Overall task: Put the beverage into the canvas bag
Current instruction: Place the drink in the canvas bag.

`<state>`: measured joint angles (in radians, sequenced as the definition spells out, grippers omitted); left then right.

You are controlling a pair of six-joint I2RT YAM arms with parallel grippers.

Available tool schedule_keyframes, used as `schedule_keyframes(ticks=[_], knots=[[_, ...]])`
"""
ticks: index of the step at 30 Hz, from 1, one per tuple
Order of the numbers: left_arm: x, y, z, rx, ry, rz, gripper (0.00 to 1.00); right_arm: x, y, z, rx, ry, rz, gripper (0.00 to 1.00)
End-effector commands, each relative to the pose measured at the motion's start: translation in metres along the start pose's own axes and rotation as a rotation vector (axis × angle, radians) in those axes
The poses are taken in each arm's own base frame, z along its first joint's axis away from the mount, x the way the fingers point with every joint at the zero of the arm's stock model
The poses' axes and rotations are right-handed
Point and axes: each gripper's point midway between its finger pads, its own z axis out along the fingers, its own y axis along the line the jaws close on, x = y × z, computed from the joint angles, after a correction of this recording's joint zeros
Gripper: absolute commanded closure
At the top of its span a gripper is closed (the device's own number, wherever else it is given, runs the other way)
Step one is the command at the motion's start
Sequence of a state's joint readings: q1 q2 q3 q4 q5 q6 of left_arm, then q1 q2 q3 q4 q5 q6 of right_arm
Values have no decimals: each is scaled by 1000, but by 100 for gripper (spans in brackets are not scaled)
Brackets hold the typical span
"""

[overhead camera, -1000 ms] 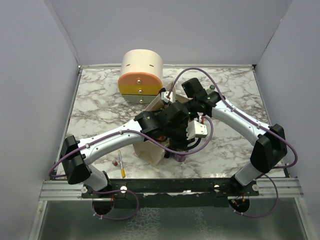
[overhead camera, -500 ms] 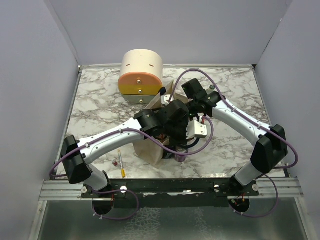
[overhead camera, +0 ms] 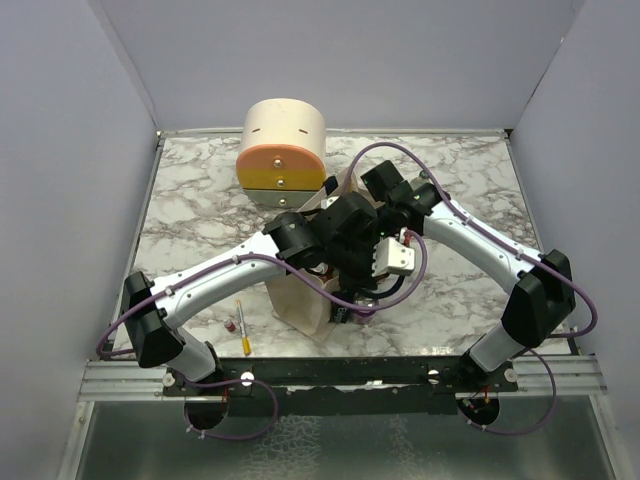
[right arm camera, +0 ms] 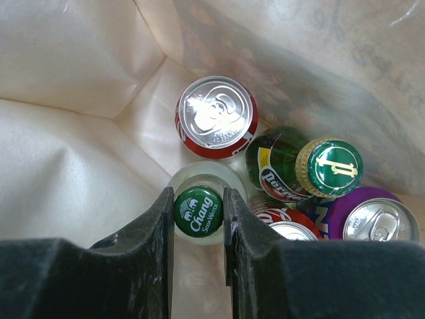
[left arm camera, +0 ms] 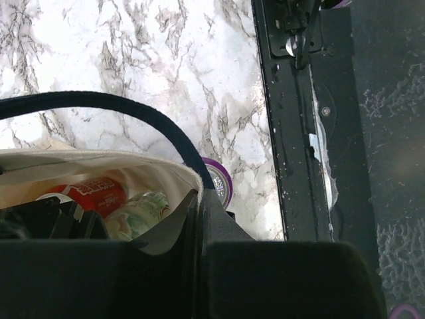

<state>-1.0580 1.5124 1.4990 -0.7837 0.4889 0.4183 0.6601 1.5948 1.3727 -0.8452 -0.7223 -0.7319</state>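
Observation:
The beverage (right arm camera: 198, 211) is a clear glass bottle with a green Chang cap. It stands upright inside the canvas bag (right arm camera: 80, 153), and my right gripper (right arm camera: 198, 195) is shut on its cap. Around it in the bag are a red can (right arm camera: 216, 116), a green Perrier bottle (right arm camera: 329, 166) and a purple can (right arm camera: 378, 222). My left gripper (left arm camera: 198, 199) is shut on the bag's beige rim (left arm camera: 99, 156), below the navy handle (left arm camera: 133, 109). From above, the bag (overhead camera: 300, 300) sits under both crossed arms, and the two grippers are hidden.
A cream-and-orange drawer box (overhead camera: 283, 150) stands at the back of the marble table (overhead camera: 200, 210). A purple can (left arm camera: 219, 183) stands on the table just outside the bag near the front rail (left arm camera: 299, 133). A yellow pen (overhead camera: 242, 328) lies at the front left.
My left gripper has shut on the bag's rim. The left arm has risen slightly, pulling the bag's rim up with it. The right gripper keeps its hold.

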Motion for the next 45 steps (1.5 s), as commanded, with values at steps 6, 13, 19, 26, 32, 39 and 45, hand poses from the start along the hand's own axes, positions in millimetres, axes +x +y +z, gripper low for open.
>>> schedule_keyframes(ticks=[6,13,19,26,32,39,45], knots=[[-66,-26,-37,94,-251,112,100,26,0,-1,8,124,15,99],[-55,-34,-39,152,-243,112,100,46,7,1,6,173,32,99],[-31,-35,-30,170,-184,100,81,33,8,-1,-11,141,62,95],[-24,-32,-28,163,-153,118,61,7,9,-6,-51,91,83,78],[-29,-26,-36,137,-148,148,44,-14,4,-13,-35,51,67,55],[-39,-18,-62,122,-179,185,17,-50,-8,-32,46,-21,37,34],[-37,6,-102,58,-233,169,9,-73,-24,-55,158,-65,11,26]])
